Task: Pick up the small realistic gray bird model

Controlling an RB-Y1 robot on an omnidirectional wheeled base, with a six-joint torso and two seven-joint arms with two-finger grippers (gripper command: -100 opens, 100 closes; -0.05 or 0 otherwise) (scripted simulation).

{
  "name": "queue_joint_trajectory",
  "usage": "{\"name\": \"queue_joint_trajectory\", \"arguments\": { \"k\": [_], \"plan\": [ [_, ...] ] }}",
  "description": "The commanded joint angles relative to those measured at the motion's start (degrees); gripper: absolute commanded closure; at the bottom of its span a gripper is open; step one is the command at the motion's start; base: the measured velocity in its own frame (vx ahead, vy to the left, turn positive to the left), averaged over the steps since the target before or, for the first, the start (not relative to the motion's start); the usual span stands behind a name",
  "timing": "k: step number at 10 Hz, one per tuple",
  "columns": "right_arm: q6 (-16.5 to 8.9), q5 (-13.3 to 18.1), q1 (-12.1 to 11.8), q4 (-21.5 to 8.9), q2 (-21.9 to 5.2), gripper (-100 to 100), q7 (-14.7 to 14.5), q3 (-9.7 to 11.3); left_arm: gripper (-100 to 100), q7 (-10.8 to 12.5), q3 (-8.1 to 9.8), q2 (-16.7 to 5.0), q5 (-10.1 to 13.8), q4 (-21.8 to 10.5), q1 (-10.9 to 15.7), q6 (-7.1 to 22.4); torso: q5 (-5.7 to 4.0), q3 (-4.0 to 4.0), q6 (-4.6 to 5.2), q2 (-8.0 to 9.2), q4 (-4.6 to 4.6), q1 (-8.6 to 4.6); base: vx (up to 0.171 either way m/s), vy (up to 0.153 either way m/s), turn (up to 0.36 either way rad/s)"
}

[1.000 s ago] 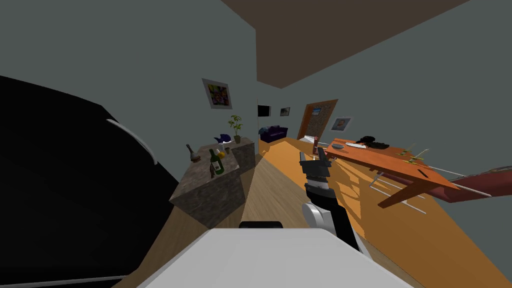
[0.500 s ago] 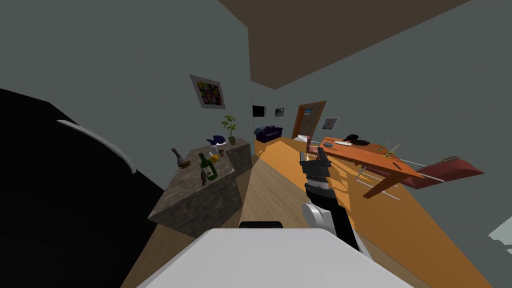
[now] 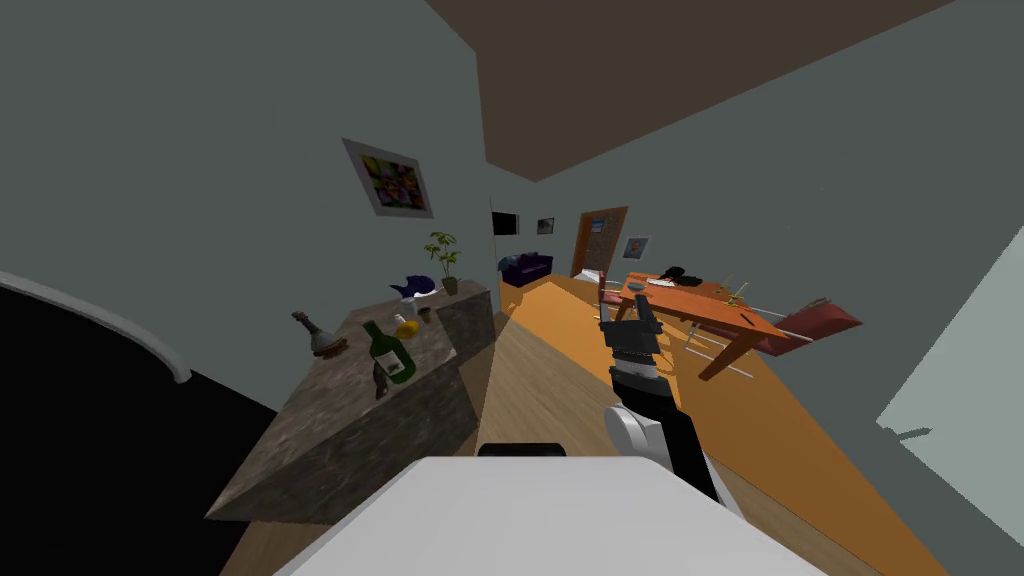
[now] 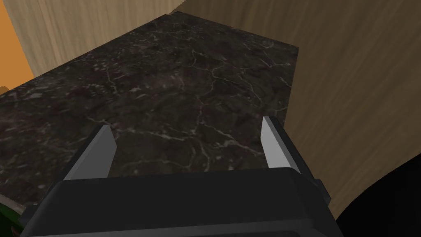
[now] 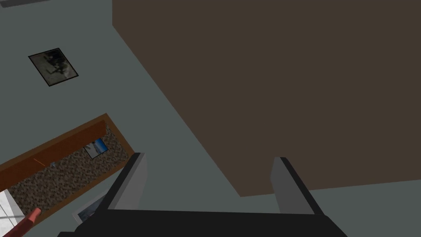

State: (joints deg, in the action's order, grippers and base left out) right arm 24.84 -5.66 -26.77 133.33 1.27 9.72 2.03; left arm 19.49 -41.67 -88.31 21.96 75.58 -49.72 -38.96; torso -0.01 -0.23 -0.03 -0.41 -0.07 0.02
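Two grippers, both w/ fingers apart & nothing in them. Far left there is a black area, then a long dark stone counter (image 3: 340, 430) by the grey wall. On its top, left to right, are a brown jug (image 3: 320, 336), a green bottle (image 3: 388, 353) & a tiny shape that I take for the bird (image 3: 379, 382). It sits just beside the bottle, on the near side. It's too small to be sure it is the bird. Further back on the top are a blue & white toy (image 3: 414, 288) and a plant (image 3: 443, 260)

The bird looks dull & dark, grey-brown, no bright colour, maybe a bit taller than wide. I can't tell head from tail, so I can't tell which way its long side runs

The left gripper (image 4: 186, 123) points at the counter's stone, w/ wood floor beside it. The bird is ahead & to the left of me, up on the top. The right gripper (image 3: 627, 315) is held up in the middle, pointing at the ceiling, well apart from the counter. So the left arm is nearer & prob the one to use. I think the job is at the getting-close step & the grab is not yet done. The next move needs the left gripper over the top, near the bottle, w/out knocking it

Far right is an orange table (image 3: 700, 305), not part of the job
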Motion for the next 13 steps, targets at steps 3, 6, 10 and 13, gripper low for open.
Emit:
{"name": "queue_joint_trajectory", "arguments": {
  "k": [3,6,10,13],
  "plan": [
    [0.00,0.00,0.00,0.00,0.00,0,0.00,0.00,-100,2.83,-0.64,-6.29,2.55,-5.27,-0.78,-0.80,0.01,-0.04,0.00,-0.06,-0.02,0.01,0.128,0.018,-0.208],
    [0.00,0.00,-0.01,0.00,0.00,0,0.00,0.00,-100,4.89,-0.92,-10.66,4.76,-9.39,-1.66,-1.74,0.02,-0.14,-0.01,-0.23,-0.06,0.05,0.165,0.034,-0.261],
    [0.00,0.00,0.00,0.00,0.00,0,0.00,0.00,-100,6.65,-1.19,-13.02,6.54,-12.31,-2.43,-2.38,0.01,-0.22,0.07,-0.40,-0.08,0.02,0.155,0.044,-0.208],
    [0.00,0.00,-0.01,0.00,0.00,0,0.00,0.00,-100,8.58,-2.03,-12.84,8.03,-14.06,-3.63,-2.57,0.03,-0.20,0.00,-0.35,-0.07,-0.02,0.192,0.044,-0.198]
  ]
}}
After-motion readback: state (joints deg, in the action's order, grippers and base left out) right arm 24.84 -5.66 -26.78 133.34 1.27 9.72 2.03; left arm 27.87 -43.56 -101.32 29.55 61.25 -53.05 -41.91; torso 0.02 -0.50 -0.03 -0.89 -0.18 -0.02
